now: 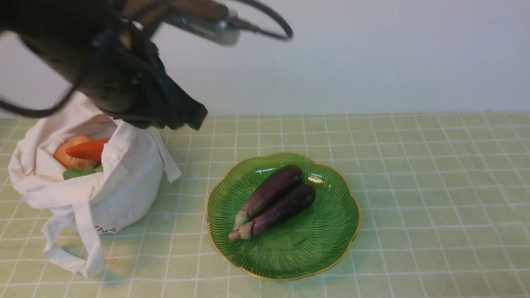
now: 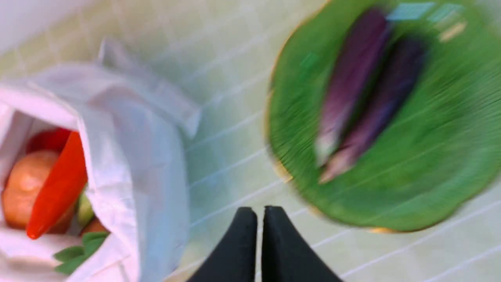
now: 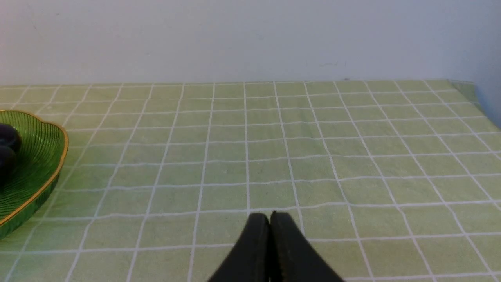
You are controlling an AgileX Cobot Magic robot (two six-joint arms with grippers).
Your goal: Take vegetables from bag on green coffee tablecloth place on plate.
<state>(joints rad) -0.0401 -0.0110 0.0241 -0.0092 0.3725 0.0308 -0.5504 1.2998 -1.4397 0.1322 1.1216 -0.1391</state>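
Note:
Two dark purple eggplants (image 1: pixel 276 200) lie side by side on the green glass plate (image 1: pixel 331 244) in the middle of the green tablecloth (image 1: pixel 434 186). The white bag (image 1: pixel 124 186) stands open at the left, holding a tan onion (image 1: pixel 68 155), a long orange-red vegetable (image 1: pixel 87 150) and green leaves (image 1: pixel 80 171). My left gripper (image 1: pixel 198 116) hangs shut and empty in the air between bag and plate. In the left wrist view its fingertips (image 2: pixel 244 219) touch, with the bag (image 2: pixel 133 156), the orange-red vegetable (image 2: pixel 58 188) and the blurred plate (image 2: pixel 450 176) below. My right gripper (image 3: pixel 270 219) is shut and empty above bare cloth.
A pale wall (image 1: pixel 372 62) runs behind the table's far edge. The bag's strap handles (image 1: pixel 74 248) trail onto the cloth at the front left. The plate's rim (image 3: pixel 58 156) shows at one side of the right wrist view.

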